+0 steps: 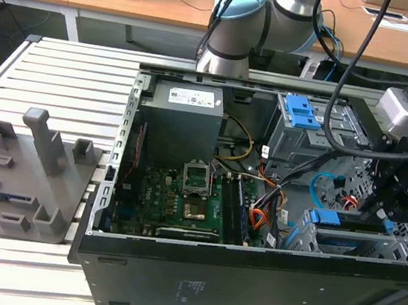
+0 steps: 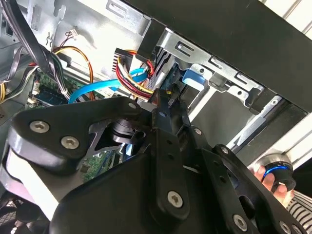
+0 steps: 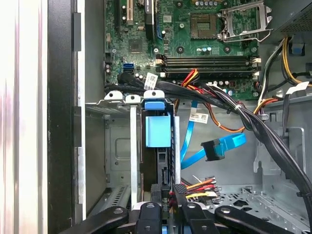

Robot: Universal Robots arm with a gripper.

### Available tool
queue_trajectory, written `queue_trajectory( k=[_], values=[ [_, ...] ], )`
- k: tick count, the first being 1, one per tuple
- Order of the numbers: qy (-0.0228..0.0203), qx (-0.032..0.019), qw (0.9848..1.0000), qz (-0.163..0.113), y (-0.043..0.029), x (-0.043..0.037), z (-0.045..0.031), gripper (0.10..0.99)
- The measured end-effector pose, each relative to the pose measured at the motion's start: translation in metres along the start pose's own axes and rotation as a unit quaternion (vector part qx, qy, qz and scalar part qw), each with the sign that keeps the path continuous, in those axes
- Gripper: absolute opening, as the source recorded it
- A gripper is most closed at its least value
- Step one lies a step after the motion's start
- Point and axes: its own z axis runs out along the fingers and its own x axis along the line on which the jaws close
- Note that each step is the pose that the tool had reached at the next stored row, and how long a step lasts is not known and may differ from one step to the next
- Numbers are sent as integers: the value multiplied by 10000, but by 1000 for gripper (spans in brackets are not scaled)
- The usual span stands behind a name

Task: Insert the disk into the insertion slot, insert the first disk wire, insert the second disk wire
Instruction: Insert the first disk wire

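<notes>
Blue-framed disk (image 3: 158,130) sits edge-on in the insertion slot (image 3: 117,146), tool's jaws opening beside its exposed end, so best guide it square and press gently.

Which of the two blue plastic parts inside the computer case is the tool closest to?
The blue carrier frame, just beside the tool. The other, a ridged latch, sits apart atop the taller grey cage.

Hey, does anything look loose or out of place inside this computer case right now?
One thing: the black plug on the blue flat cable hangs loose in the open space beside the disk, apparently plugged into nothing. The disk itself looks straight in the insertion slot.
</notes>
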Motion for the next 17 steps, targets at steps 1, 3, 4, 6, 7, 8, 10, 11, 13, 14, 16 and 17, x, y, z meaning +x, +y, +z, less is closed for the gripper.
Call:
queue_trajectory(
  k=[1,3,4,6,7,8,10,11,13,14,16,17],
  values=[
    [1,0,10000,0,3,0,-59,239],
    [0,0,10000,0,11,-6,-202,239],
    [1,0,10000,0,14,-10,-250,239],
    [1,0,10000,0,19,-12,-352,106],
    [1,0,10000,0,20,-12,-372,106],
    [-1,0,10000,0,20,-12,-375,106],
    [0,0,10000,0,20,-12,-379,106],
    [0,0,10000,0,20,-12,-380,106],
    [1,0,10000,0,40,-12,-380,106],
    [0,0,10000,0,55,-11,-378,106],
    [0,0,10000,0,134,-10,-374,106],
    [0,0,10000,0,158,-9,-373,106]
  ],
)
